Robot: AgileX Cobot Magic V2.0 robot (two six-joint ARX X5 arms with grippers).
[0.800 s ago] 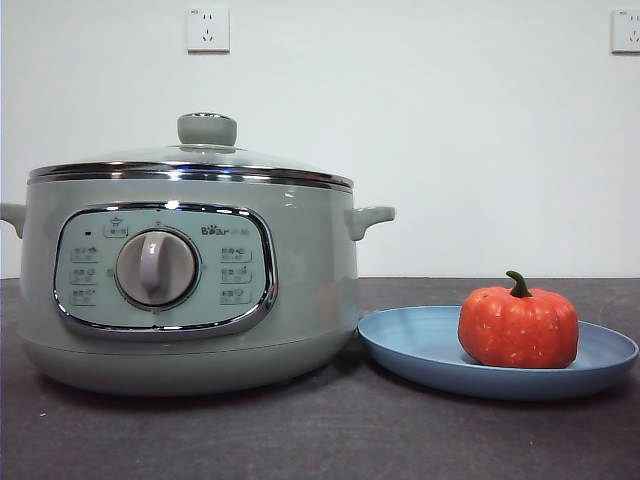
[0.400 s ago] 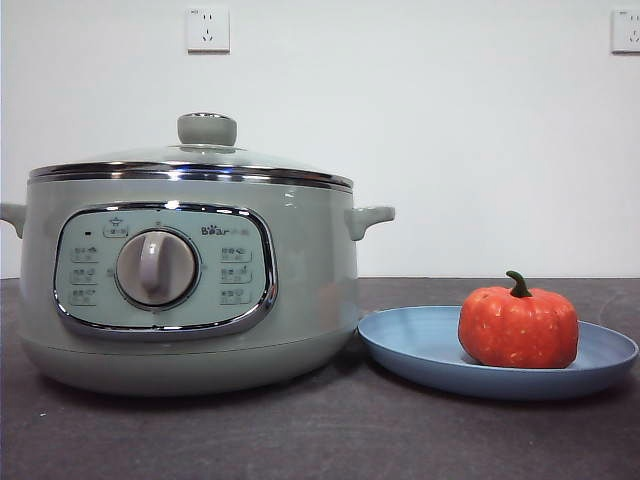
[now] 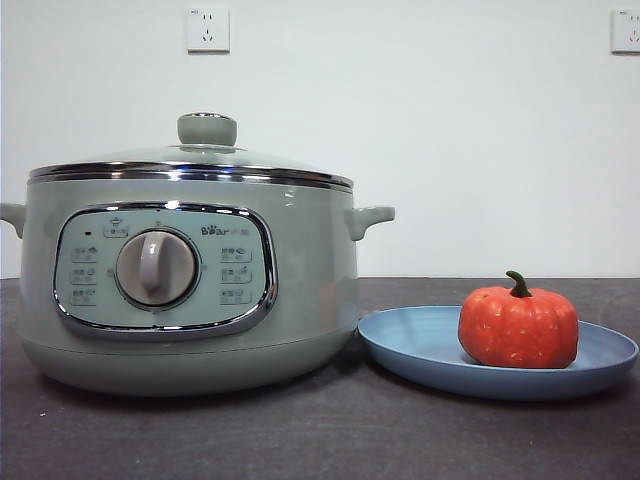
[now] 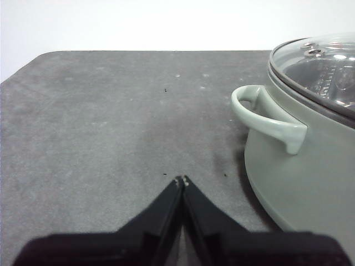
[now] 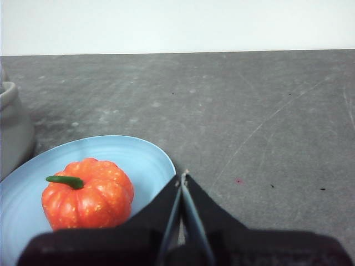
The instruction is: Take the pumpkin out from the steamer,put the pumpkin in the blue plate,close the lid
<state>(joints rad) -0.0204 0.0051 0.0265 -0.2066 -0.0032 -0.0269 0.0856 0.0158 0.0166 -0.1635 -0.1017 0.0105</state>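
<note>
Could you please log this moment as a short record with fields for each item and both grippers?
pumpkin: upright on the plate, stem up
plate: on the table, beside the steamer
steamer: on the table, closed
lid: seated on the steamer
left gripper: shut, empty, beside the steamer handle
right gripper: shut, empty, near the plate

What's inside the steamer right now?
The glass lid sits closed on the steamer. Through it, the left wrist view shows only dark blurry shapes and reflections, so the contents cannot be told. The pumpkin rests outside, on the blue plate.
</note>
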